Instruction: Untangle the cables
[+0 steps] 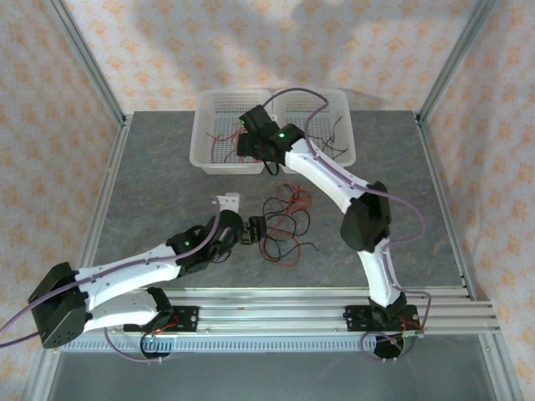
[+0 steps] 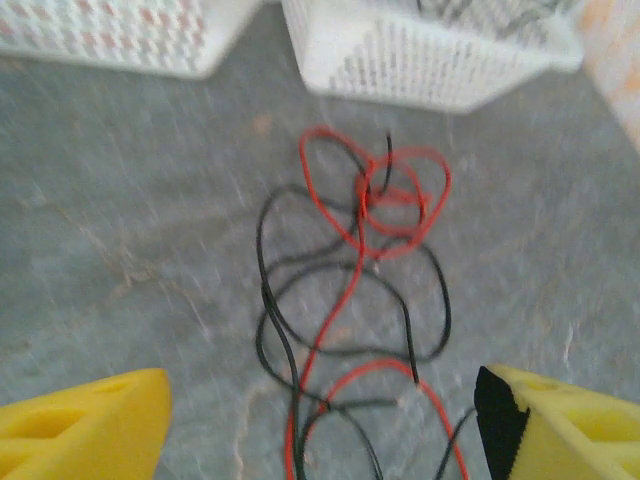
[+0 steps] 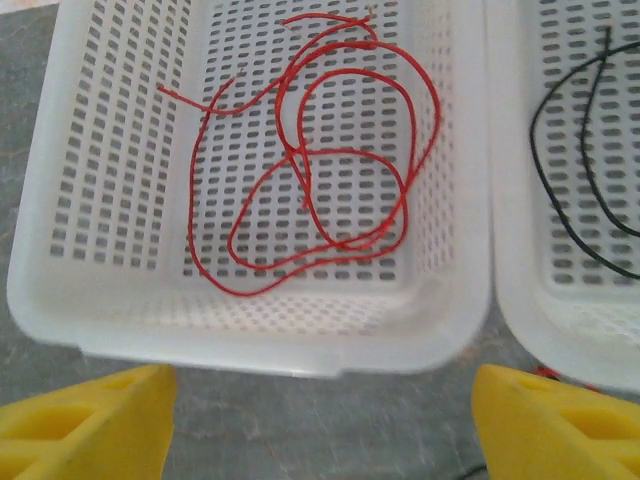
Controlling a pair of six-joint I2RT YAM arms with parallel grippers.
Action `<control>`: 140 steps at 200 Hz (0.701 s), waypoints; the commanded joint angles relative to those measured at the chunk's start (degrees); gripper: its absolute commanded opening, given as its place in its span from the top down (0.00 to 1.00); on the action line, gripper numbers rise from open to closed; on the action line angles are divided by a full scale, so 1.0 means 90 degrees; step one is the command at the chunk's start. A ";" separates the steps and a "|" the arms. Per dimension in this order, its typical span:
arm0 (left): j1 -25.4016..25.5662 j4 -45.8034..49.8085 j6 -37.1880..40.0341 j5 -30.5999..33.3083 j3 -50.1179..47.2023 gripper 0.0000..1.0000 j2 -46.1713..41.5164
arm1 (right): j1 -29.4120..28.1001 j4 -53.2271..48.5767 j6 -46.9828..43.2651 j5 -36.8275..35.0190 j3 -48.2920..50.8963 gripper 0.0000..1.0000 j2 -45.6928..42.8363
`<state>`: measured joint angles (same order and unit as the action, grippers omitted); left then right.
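Left tool (image 2: 320, 425): its yellow fingers are standing wide apart, clamping nothing, and it is hovering low over the grey table (image 2: 130, 200).
Tangled cables (image 2: 365, 190): red and black wires are lying knotted together on the table, running from below this tool's fingers out ahead of it. The nearest loops are sitting below and ahead of the fingers. They are not touching the left-hand finger, but I cannot tell whether they are touching the right-hand one.
Right tool (image 3: 320, 410): its fingers are standing wide apart too, gripping nothing, and it is hanging just short of the near wall of the left basket (image 3: 250, 350).
Red cables (image 3: 300, 155): they are lying in loose overlapping loops inside the left basket, straight ahead of the right tool.
Black cables (image 3: 533, 140): they are curving across the floor of the right basket (image 3: 560, 320), ahead and to the right of the right tool.
Basket pair: the two white containers are sitting just beside each other, beyond the tangle as seen from the left tool.
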<state>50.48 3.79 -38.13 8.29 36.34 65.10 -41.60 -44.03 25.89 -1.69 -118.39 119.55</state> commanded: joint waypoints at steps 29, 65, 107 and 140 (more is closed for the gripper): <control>-0.0033 0.1655 -0.0227 -0.1410 0.0647 0.28 0.1139 | 0.0082 0.0946 0.0013 -0.0232 0.1859 0.22 -0.1723; -0.0025 0.1522 -0.0221 -0.1784 0.0686 0.35 0.1489 | 0.0177 0.1452 0.0043 -0.0023 0.3148 0.24 -0.2754; -0.0020 0.1224 -0.0219 -0.2089 0.0658 0.41 0.1707 | 0.0228 0.1793 0.0146 0.0089 0.4434 0.26 -0.3814; -0.0017 0.1045 -0.0226 -0.2055 0.0709 0.46 0.1979 | 0.0237 0.2184 0.0294 0.0199 0.5515 0.27 -0.4627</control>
<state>50.50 15.11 -39.64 -9.32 41.12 81.25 -39.70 -28.49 26.94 -0.45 -74.22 83.00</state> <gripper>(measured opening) 0.553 0.732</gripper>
